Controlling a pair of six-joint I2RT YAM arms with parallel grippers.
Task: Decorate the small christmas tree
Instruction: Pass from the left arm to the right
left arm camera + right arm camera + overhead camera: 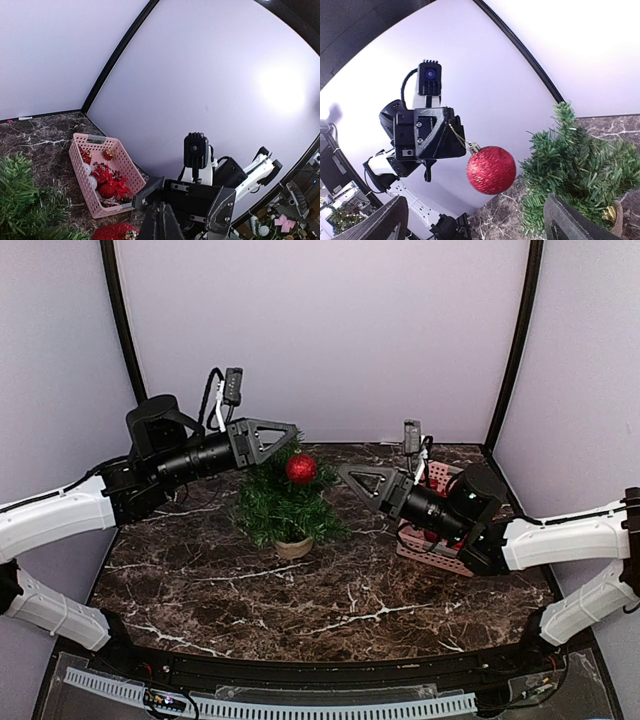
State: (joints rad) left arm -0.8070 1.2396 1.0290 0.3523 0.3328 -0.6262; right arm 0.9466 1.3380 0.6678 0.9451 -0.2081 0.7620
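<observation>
The small christmas tree (pixel 283 502) stands at mid-table on a round tan base (pixel 293 547). My left gripper (pixel 287 434) is in front of the treetop, shut on the gold string of a red glitter ball (pixel 301 469) that hangs beside the top branches. In the right wrist view the ball (pixel 491 170) dangles from the left gripper (pixel 451 134), left of the tree (pixel 585 170). In the left wrist view the shut fingers (pixel 161 210) sit over the ball (pixel 112 232). My right gripper (pixel 355 478) is open and empty, just right of the tree and pointing at it.
A pink plastic basket (pixel 425 555) with red and white ornaments sits at the right, under my right arm; the left wrist view shows it (pixel 80 165) with several pieces inside. Curved pale walls close in the back and sides.
</observation>
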